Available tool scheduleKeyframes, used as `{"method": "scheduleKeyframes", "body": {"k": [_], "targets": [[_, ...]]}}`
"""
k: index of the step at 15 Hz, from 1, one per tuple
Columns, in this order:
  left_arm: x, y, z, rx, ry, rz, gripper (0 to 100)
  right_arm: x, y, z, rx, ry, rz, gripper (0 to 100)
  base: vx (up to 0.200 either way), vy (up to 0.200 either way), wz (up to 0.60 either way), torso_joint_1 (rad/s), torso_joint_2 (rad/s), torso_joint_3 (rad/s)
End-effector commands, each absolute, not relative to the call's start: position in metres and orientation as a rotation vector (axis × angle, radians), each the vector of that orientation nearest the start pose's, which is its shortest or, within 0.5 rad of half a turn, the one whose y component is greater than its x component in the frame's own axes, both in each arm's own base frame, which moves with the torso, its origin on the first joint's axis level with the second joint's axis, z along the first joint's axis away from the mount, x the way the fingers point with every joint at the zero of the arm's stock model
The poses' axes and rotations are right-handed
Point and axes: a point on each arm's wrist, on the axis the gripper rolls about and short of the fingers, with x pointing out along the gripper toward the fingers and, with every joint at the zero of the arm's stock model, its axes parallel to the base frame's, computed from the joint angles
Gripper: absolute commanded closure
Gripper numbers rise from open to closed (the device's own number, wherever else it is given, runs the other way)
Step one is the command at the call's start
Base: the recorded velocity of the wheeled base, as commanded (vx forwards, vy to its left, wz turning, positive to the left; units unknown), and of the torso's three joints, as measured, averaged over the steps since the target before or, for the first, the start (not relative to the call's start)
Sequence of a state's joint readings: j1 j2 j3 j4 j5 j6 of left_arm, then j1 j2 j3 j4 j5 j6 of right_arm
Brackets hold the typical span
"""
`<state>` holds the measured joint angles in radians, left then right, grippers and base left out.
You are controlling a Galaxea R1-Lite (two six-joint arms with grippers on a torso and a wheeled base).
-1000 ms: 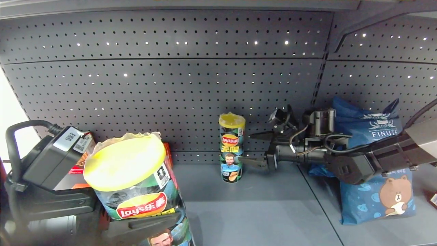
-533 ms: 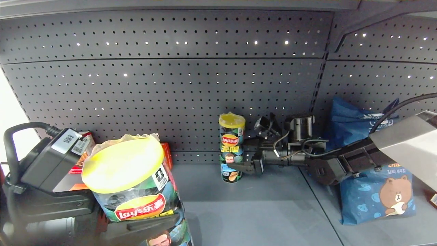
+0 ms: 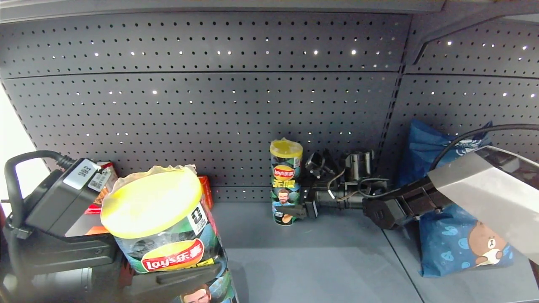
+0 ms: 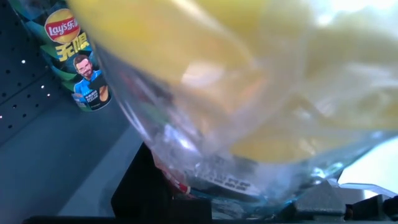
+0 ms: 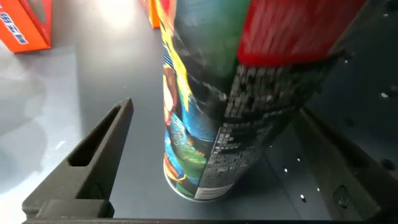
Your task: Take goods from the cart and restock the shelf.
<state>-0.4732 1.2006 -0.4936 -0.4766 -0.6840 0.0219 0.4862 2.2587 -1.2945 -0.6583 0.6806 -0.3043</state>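
two cans: the right gripper (image 3: 290,198), jaws spread, straddles the standing can (image 3: 286,176) near the back edge of the shelf (image 3: 328,261) and should close squarely, without tipping it; the left gripper (image 3: 168,273) clamps the held can (image 3: 162,219).

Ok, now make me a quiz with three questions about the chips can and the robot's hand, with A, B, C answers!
1. Where is the standing chips can?
A) on the shelf, near the back wall
B) in a basket
C) on the floor

2. What colour is its lid?
A) red
B) yellow
C) white

3. How is the right hand?
A) open, one finger on each side of the can
B) shut on nothing
C) holding a box

Answers: 1 A, it stands upright on the grey shelf. 2 B, its top is yellow. 3 A, the right wrist view shows the can between spread fingers.
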Motion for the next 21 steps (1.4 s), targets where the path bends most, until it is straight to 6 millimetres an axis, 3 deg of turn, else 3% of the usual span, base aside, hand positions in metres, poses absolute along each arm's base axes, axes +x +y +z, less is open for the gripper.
{"method": "scheduleKeyframes", "body": {"k": [1,6,13,14,21], "targets": [[0.143,-0.089,0.2,-0.01,0.236,-1.153,100,0.391,0.223,0.094,-0.231,0.156,1.197,0,0.0,0.0,0.0,0.0,0.0,0.0],[0.143,-0.089,0.198,-0.02,0.251,-1.15,100,0.39,0.235,0.09,-0.173,0.143,1.245,0,0.0,0.0,0.0,0.0,0.0,0.0],[0.141,-0.086,0.193,-0.023,0.261,-1.14,100,0.383,0.23,0.097,-0.168,0.141,1.25,0,0.0,0.0,0.0,0.0,0.0,0.0],[0.139,-0.085,0.192,-0.023,0.265,-1.139,100,0.382,0.232,0.097,-0.164,0.142,1.248,100,0.0,0.0,0.0,0.0,0.0,0.0],[0.138,-0.084,0.191,-0.023,0.265,-1.139,100,0.378,0.236,0.098,-0.134,0.16,1.255,100,0.0,0.0,0.0,0.0,0.0,0.0]]}}
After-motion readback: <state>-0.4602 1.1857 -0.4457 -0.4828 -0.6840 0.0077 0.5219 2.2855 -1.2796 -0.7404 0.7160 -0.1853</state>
